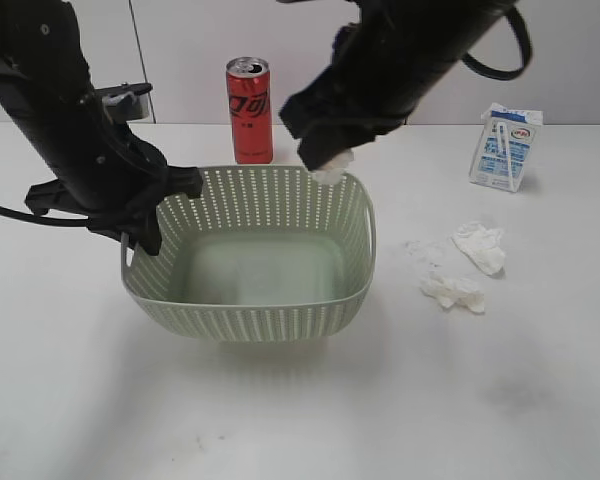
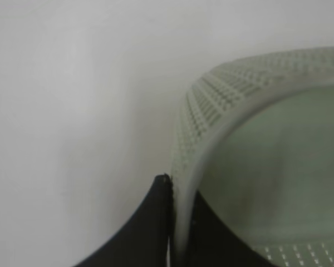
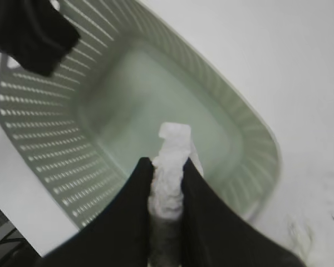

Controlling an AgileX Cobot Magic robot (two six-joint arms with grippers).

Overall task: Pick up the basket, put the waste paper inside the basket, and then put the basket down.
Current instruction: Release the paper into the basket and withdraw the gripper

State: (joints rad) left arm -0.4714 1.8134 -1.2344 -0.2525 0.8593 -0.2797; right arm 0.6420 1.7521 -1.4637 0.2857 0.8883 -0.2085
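The pale green slotted basket sat near the middle of the white table, its inside bare in every view. Whether it was lifted off the table or resting on it could not be told for certain, though a soft shadow lay beneath it in the exterior view. The left gripper was clamped on the basket's left rim; in the left wrist view its two dark fingers pinched the rim wall between them, one outside and one inside.

Above the basket's far right corner, the right gripper was closed on a wad of white waste paper. The right wrist view showed that wad squeezed between the two black fingers, its ragged end poking out past the tips over the open basket.

Two more crumpled wads lay on the table to the right of the basket, apart from it: one nearer the camera and one just behind it, the pair close together.

Behind the basket stood a red drink can, upright. Far to the right, a blue-and-white carton stood upright near the table's back edge.
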